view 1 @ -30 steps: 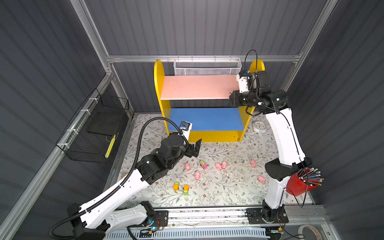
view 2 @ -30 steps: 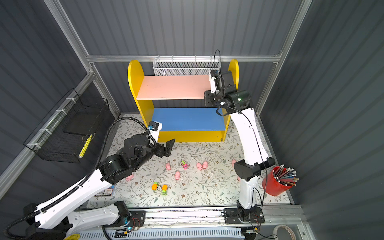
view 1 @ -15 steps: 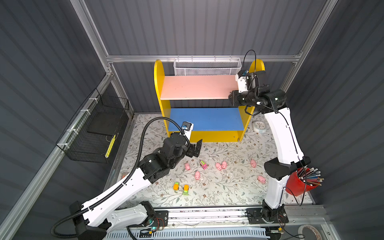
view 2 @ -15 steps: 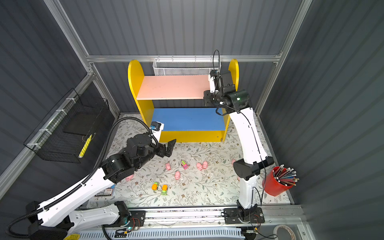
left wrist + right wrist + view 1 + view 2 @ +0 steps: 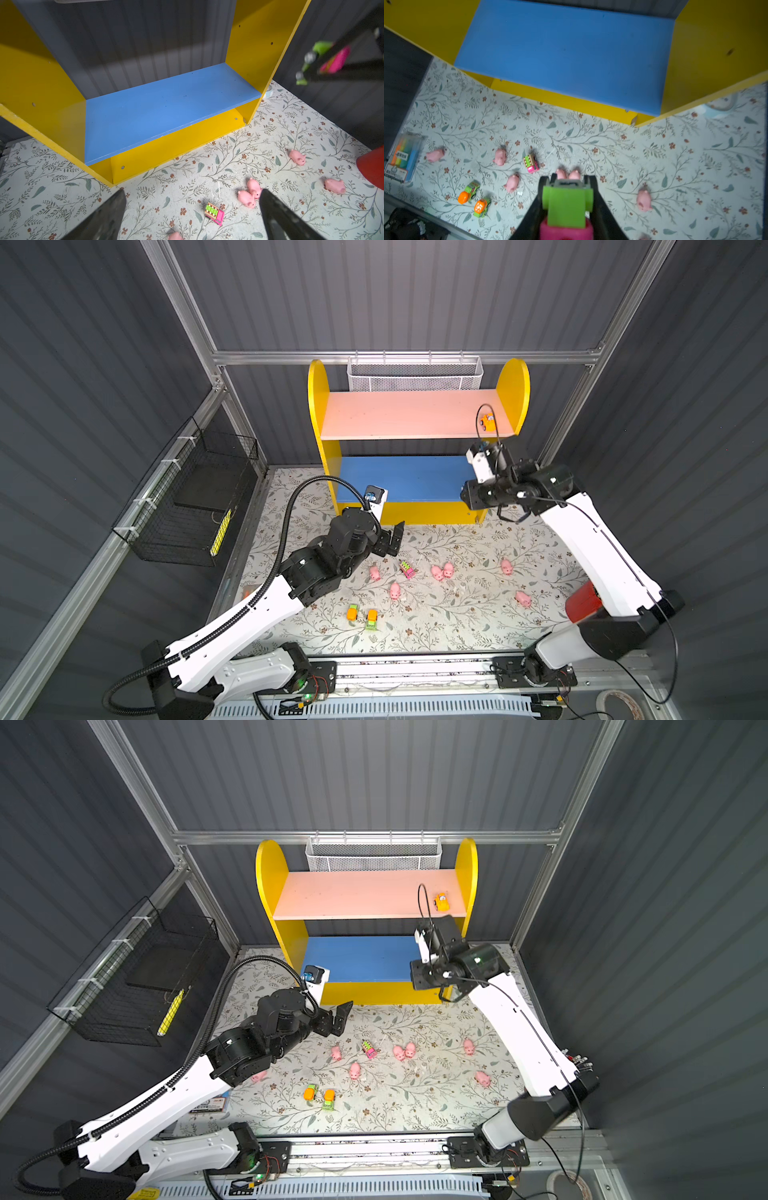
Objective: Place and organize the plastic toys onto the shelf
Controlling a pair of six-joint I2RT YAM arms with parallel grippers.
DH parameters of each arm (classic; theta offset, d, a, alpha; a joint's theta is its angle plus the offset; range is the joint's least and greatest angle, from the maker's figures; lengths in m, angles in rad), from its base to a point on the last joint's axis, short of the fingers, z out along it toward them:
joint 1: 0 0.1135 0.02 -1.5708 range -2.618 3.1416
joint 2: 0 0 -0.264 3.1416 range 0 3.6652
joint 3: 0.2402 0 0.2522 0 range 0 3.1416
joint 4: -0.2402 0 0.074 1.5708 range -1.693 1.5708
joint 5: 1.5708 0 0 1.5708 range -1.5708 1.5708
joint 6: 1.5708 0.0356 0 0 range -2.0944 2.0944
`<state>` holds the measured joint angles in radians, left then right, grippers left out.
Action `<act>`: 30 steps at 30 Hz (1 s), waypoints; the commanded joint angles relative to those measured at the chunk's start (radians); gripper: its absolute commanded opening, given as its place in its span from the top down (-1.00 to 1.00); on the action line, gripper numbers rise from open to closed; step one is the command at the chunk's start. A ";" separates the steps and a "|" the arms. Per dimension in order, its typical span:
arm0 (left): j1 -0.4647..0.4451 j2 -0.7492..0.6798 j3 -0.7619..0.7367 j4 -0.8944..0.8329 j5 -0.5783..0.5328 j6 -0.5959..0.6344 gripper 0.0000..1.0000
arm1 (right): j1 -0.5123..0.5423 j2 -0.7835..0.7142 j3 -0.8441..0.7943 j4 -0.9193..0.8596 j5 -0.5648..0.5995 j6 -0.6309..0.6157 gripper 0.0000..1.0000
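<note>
Yellow sides, a pink upper board (image 5: 407, 414) and a blue lower board (image 5: 403, 477) make up the shelf (image 5: 320, 406), which stands at the back of the flowered tabletop (image 5: 457, 614); one orange toy vehicle (image 5: 487, 422) sits on the pink board near its right end. My right pincer (image 5: 570, 180) is clamped narrow on a green-and-pink toy vehicle (image 5: 566, 209), in the air near the right end of the blue board; both top views hide that grip under my own wrist, and only the wrist views show it, the left one as a blur at its edge. My left pincer (image 5: 192, 191) gapes wide, holding nothing, above the tabletop in front of the shelf's left half. Loose below lie six pink pigs (image 5: 394, 590), two of them touching, a pink truck (image 5: 407, 569) with a green bed and two orange-and-green vehicles (image 5: 352, 612). A seventh pig (image 5: 259, 1076) peeks out beside my left arm in a top view. A pack of highlighters (image 5: 402, 158) lies at the tabletop's left edge, a red cup (image 5: 584, 605) is half covered by my right arm, and a round pale thing (image 5: 720, 106) behind the shelf's right side is too blurred to name.
</note>
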<state>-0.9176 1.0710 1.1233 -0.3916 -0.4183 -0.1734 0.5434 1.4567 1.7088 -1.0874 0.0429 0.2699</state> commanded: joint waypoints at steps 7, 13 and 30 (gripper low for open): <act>-0.004 -0.096 -0.061 -0.089 0.001 -0.063 -0.99 | 0.193 -0.067 -0.520 0.155 -0.092 0.202 0.32; -0.005 -0.130 -0.076 -0.116 -0.017 -0.081 -0.99 | 0.324 0.046 -0.613 0.212 -0.129 0.247 0.34; -0.005 -0.128 -0.085 -0.138 -0.027 -0.089 -0.99 | 0.412 0.237 -0.731 0.414 -0.188 0.319 0.30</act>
<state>-0.9176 0.9447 1.0439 -0.5110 -0.4313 -0.2485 0.9478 1.6875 0.9970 -0.7052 -0.1505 0.5667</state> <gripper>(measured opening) 0.997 0.346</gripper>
